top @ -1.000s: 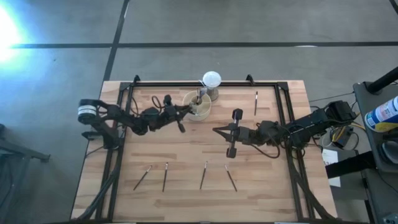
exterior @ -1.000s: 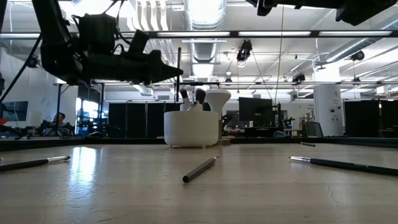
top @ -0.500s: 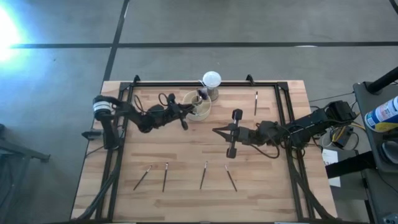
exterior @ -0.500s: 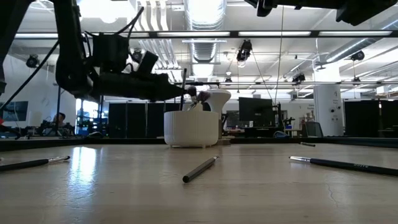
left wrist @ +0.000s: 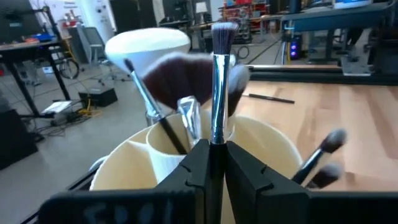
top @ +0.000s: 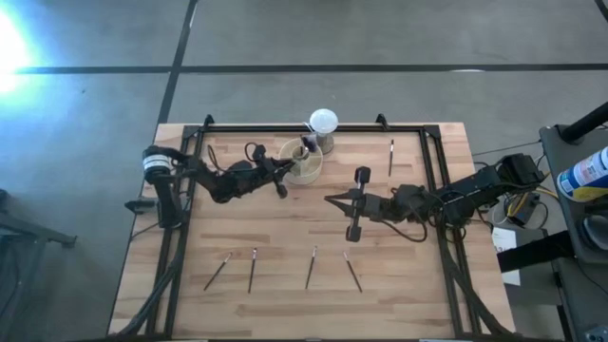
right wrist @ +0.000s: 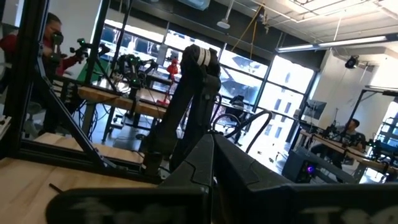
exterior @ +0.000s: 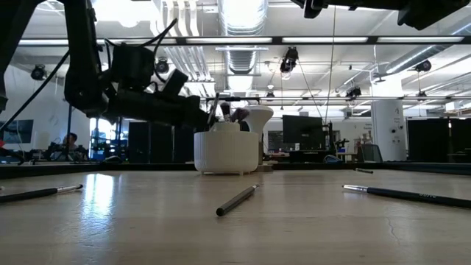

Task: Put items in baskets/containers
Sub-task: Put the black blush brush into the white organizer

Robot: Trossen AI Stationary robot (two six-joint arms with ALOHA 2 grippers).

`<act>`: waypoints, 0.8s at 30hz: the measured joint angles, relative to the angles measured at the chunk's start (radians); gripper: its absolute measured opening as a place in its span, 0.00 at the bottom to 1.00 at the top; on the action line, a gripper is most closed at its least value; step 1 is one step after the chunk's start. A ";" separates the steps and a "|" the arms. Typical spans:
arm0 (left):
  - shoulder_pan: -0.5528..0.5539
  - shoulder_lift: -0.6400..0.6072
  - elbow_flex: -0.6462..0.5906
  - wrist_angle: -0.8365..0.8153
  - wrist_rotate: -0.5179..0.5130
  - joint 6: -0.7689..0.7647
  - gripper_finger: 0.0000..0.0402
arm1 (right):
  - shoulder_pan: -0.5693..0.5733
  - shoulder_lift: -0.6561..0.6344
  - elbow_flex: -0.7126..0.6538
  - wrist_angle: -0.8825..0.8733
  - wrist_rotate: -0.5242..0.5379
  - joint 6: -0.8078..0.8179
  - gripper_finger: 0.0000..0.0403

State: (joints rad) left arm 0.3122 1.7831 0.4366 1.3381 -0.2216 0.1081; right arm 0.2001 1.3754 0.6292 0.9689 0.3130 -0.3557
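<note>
My left gripper (left wrist: 216, 163) holds one thin dark-handled makeup brush (left wrist: 219, 87) upright over the round cream divided cup (top: 302, 161) at twelve o'clock. Four brushes lie at six, one at one. My right gripper (top: 331, 200) rests closed, empty.

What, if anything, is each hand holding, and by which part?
The left hand grips a makeup brush by its handle, bristles up, at the organiser. The right hand holds nothing.

Left arm working, right arm waiting.
Left gripper (top: 282, 171) at 11 o'clock of table centre, arm stretched toward 3 o'clock, fingers (left wrist: 245, 171) opening slightly. Right gripper (top: 330, 199) just 3 o'clock of centre, pointing 9 o'clock, fingers closed.
</note>
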 joint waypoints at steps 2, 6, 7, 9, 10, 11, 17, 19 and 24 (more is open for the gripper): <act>0.000 -0.002 0.000 -0.017 -0.004 -0.004 0.09 | 0.000 0.000 0.000 0.000 0.000 0.000 0.02; 0.000 -0.019 0.000 -0.074 -0.005 -0.033 0.09 | 0.000 0.000 0.001 0.000 -0.001 -0.004 0.02; -0.002 -0.028 0.000 -0.087 -0.005 -0.038 0.09 | 0.000 0.000 0.001 0.000 -0.002 -0.004 0.02; -0.003 -0.046 0.000 -0.113 -0.005 -0.049 0.10 | 0.000 0.000 0.001 0.000 -0.005 -0.005 0.02; -0.004 -0.054 0.000 -0.123 -0.005 -0.055 0.10 | 0.000 0.000 0.001 0.000 -0.007 -0.005 0.02; -0.006 -0.062 0.000 -0.131 -0.005 -0.058 0.10 | 0.000 0.000 0.001 0.000 -0.007 -0.006 0.02; -0.016 -0.121 0.003 -0.243 -0.006 -0.099 0.14 | 0.000 0.000 0.001 0.000 -0.007 -0.015 0.02; -0.016 -0.140 0.006 -0.280 -0.022 -0.113 0.17 | 0.000 0.000 0.001 0.000 -0.007 -0.015 0.02; -0.028 -0.173 0.001 -0.285 -0.024 -0.109 0.24 | 0.000 0.000 0.001 0.000 -0.007 -0.029 0.02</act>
State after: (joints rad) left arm 0.2847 1.6101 0.4374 1.0527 -0.2455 -0.0012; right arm 0.2001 1.3756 0.6302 0.9691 0.3058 -0.3848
